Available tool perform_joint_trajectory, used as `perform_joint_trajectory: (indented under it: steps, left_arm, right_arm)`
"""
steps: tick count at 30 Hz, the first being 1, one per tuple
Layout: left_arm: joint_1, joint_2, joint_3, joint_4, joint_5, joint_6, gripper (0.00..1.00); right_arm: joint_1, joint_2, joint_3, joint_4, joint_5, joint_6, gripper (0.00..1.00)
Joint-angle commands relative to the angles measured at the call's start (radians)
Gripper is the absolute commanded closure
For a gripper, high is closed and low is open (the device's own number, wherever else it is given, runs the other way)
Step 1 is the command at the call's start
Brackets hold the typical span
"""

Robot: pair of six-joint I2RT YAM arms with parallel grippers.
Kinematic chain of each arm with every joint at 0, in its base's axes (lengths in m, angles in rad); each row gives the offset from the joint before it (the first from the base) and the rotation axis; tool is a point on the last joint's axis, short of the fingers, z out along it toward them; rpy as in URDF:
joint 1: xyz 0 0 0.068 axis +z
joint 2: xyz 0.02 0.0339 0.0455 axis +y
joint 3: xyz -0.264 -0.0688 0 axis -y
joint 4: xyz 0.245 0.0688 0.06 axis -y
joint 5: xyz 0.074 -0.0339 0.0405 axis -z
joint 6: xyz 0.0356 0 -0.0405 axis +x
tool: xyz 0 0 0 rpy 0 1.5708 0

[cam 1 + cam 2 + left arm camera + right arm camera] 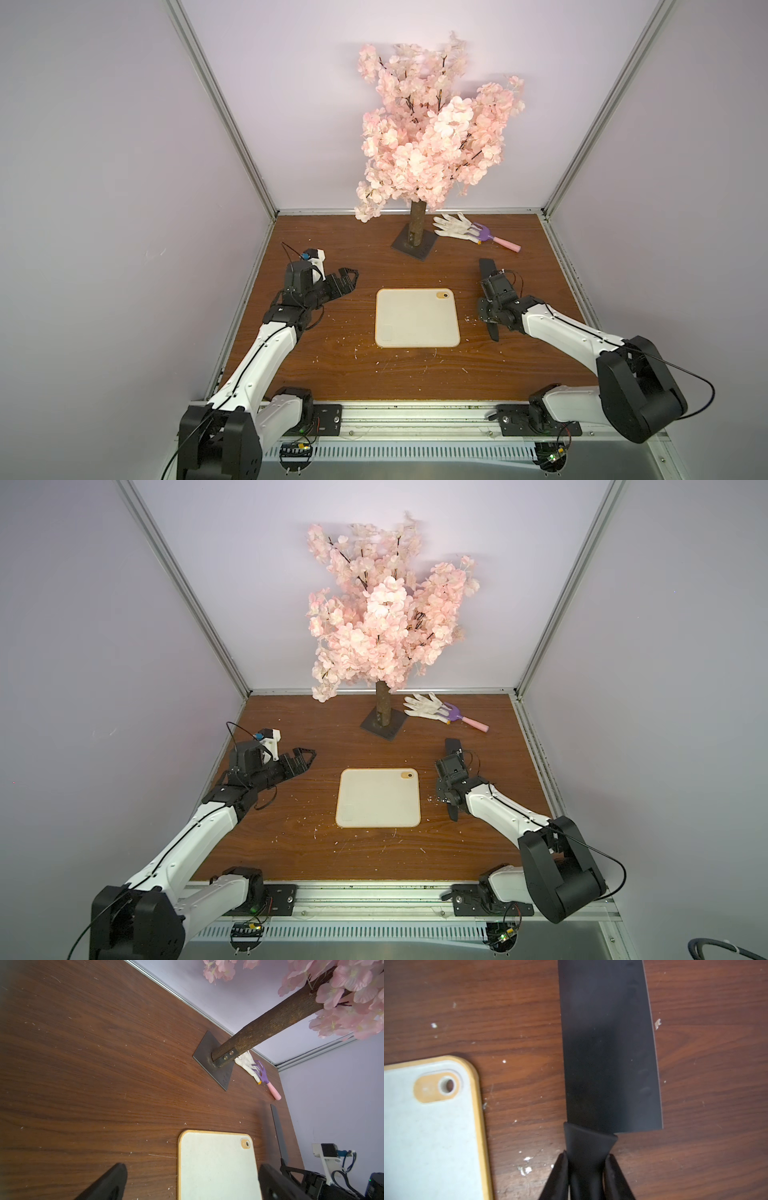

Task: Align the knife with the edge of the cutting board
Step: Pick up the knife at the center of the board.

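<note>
The cream cutting board [417, 318] [377, 798] lies flat mid-table, its orange-ringed hole [446, 1085] at the back right corner. The all-black knife [486, 268] [452, 746] is to the right of the board, a strip of bare wood between them, blade [608, 1043] flat and pointing to the back wall, roughly parallel to the board's right edge. My right gripper [588, 1154] is shut on the knife's handle just behind the blade. My left gripper [349, 276] [192, 1172] hovers left of the board, open and holding nothing. The right arm covers most of the handle in both top views.
A pink blossom tree on a dark square base [415, 245] stands at the back centre. A white glove [453, 226] and a purple-and-pink toy rake [496, 241] lie to its right. White crumbs [527, 1169] dot the wooden table. Walls close in left, right and behind.
</note>
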Motion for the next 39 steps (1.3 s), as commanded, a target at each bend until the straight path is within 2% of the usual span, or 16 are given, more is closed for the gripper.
perform_joint_trajectory:
  steps: [1,17,39]
  left_arm:
    - [-0.022,0.009,0.011,0.003,0.005,0.031,0.0]
    - [-0.119,-0.001,0.034,-0.042,-0.102,0.075,0.0]
    - [-0.195,-0.014,0.05,-0.072,-0.248,0.106,0.0]
  right_arm:
    - [0.025,-0.051,0.04,-0.013,0.044,-0.006,1.0]
    - [0.145,-0.07,0.12,-0.074,0.067,0.057,1.0]
    - [0.332,-0.05,0.093,-0.056,0.102,0.302,1.0]
